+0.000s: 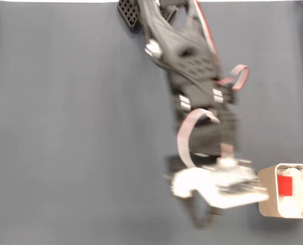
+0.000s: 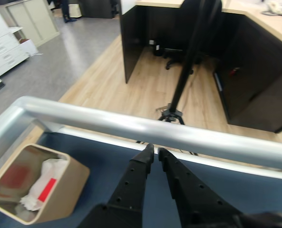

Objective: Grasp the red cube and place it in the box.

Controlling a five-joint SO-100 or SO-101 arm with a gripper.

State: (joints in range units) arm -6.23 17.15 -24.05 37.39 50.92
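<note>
The red cube (image 1: 284,186) lies inside the box (image 1: 266,196) at the lower right of the fixed view, resting on white lumpy padding. The wrist view has the box (image 2: 67,190) at the lower left, with the red cube (image 2: 46,189) on the padding. My gripper (image 2: 155,152) points toward the table's metal edge, to the right of the box, its black fingers nearly touching with nothing between them. In the fixed view the blurred arm reaches down from the top, and the gripper (image 1: 202,218) sits just left of the box.
A dark blue-grey cloth (image 1: 64,143) covers the table. A rounded metal rail (image 2: 131,126) runs along the table edge ahead of the fingers. Beyond it are a wooden floor, dark desks and a tripod (image 2: 174,111).
</note>
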